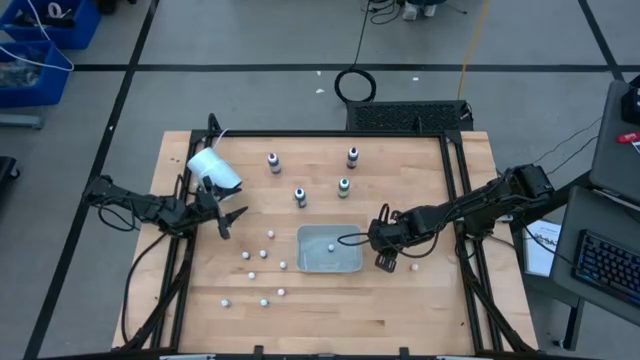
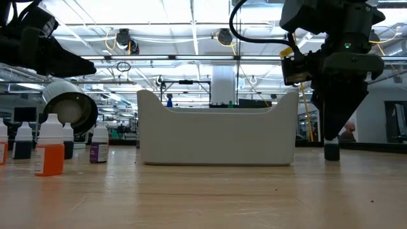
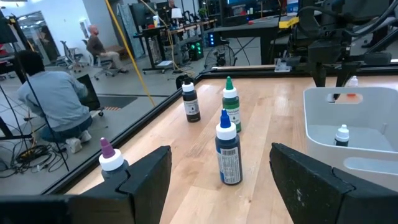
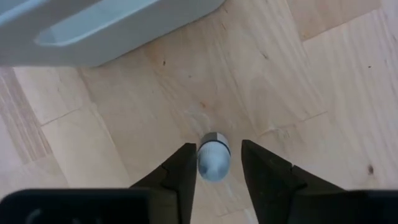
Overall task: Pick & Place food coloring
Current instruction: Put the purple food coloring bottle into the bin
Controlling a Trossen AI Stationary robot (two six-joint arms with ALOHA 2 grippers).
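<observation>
Four food coloring bottles (image 1: 300, 195) stand untouched in the far middle of the table, so most of the job looks left, though a small pale-capped piece already sits in the grey tray (image 1: 305, 262). Just right of the tray, the right gripper (image 1: 388, 262) straddles a small capped bottle (image 4: 213, 160) on the wood, a gap showing beside one finger, not yet clamped. The left gripper (image 1: 232, 222) hangs spread and empty at the left edge

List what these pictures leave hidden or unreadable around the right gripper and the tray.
- Right gripper: the right wrist view does not show whether its fingers touch the small bottle between them.
- That bottle's colour: only its pale cap shows there; in the low view its body just looks dark below the fingers.
- Tray: its wall hides the contents in the low view.
- High view: bottle labels too small.
</observation>
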